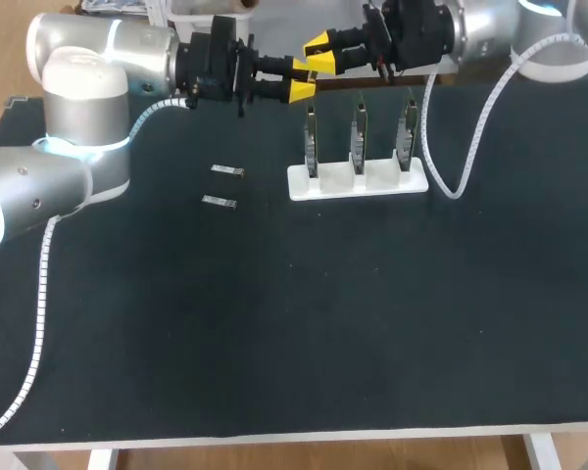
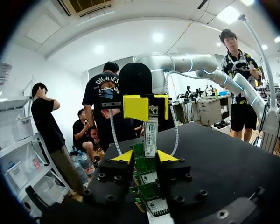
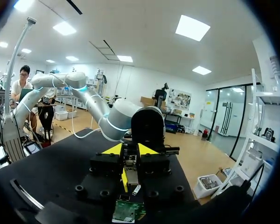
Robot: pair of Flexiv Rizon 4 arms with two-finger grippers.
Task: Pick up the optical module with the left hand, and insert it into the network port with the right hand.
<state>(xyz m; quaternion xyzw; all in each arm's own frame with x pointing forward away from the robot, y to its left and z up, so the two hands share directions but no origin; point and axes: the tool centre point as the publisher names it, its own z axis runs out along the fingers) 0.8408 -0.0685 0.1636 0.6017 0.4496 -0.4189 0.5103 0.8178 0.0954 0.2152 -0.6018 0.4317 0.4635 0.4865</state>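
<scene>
Head view: the left gripper (image 1: 299, 88) and the right gripper (image 1: 319, 54) meet tip to tip in the air over the far side of the table (image 1: 294, 323). They are just behind a white stand (image 1: 358, 184) that holds three upright green boards (image 1: 358, 137).

From the left wrist view, the optical module (image 2: 150, 135) stands on end between the two grippers. Its upper part is clamped between the right gripper's (image 2: 151, 107) yellow fingers (image 2: 135, 107). Its lower end sits between the left gripper's (image 2: 145, 156) tips, which stand a little wider than the module, with a gap showing on one side. The boards (image 2: 147, 175) lie under it.

From the right wrist view, the right gripper (image 3: 130, 150) is closed narrowly on the module (image 3: 131, 171), which hangs down below the tips toward the left gripper. A board (image 3: 128, 211) shows below.

On the table, well apart from both grippers, lie a loose module (image 1: 227, 171) and a second loose module (image 1: 219, 202).
</scene>
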